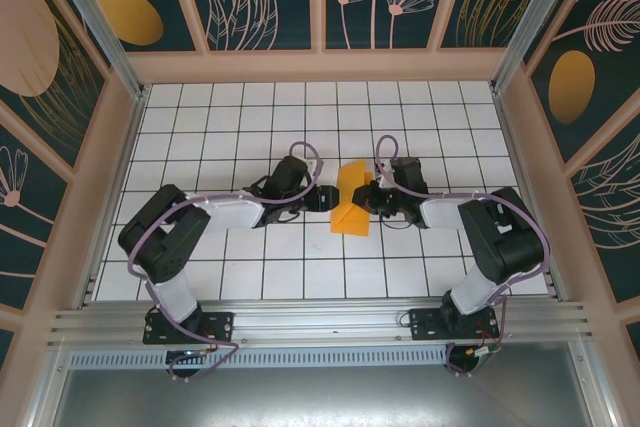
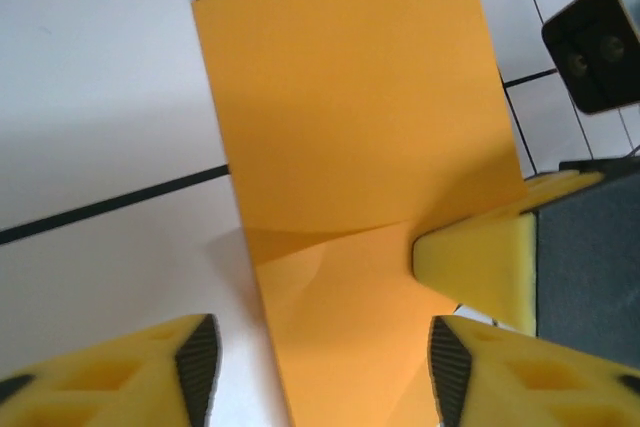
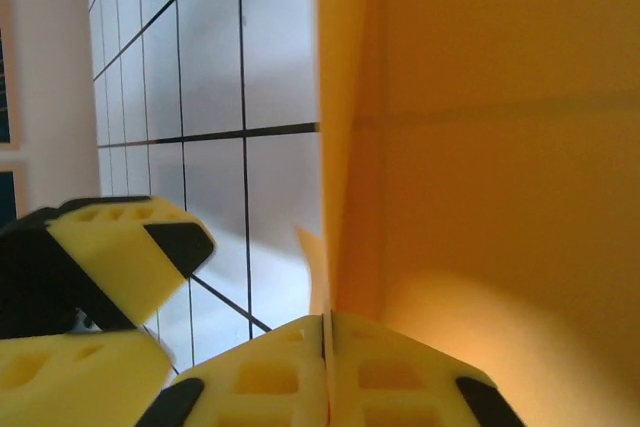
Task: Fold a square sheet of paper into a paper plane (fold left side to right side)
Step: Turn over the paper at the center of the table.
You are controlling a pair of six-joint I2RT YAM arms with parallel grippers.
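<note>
The square sheet of paper (image 1: 350, 203) is bright orange and lies folded over at the table's middle, one part lifted off the tiles. My right gripper (image 3: 326, 332) is shut on the sheet's edge (image 3: 480, 197), which rises straight up from between the closed fingers. In the top view the right gripper (image 1: 369, 197) sits at the sheet's right side. My left gripper (image 1: 318, 199) is at the sheet's left side. In the left wrist view the left gripper (image 2: 322, 372) stands open above the sheet (image 2: 360, 127), with both pads clear of the paper. The right gripper's fingers (image 2: 480, 267) pinch a crease there.
White tiled table (image 1: 220, 127) with black grid lines, boxed in by wooden walls (image 1: 320, 65) and a metal rail (image 1: 320, 322) at the near edge. Both arms reach inward and meet at the middle. The left gripper's fingers (image 3: 130, 257) are close beside the right gripper.
</note>
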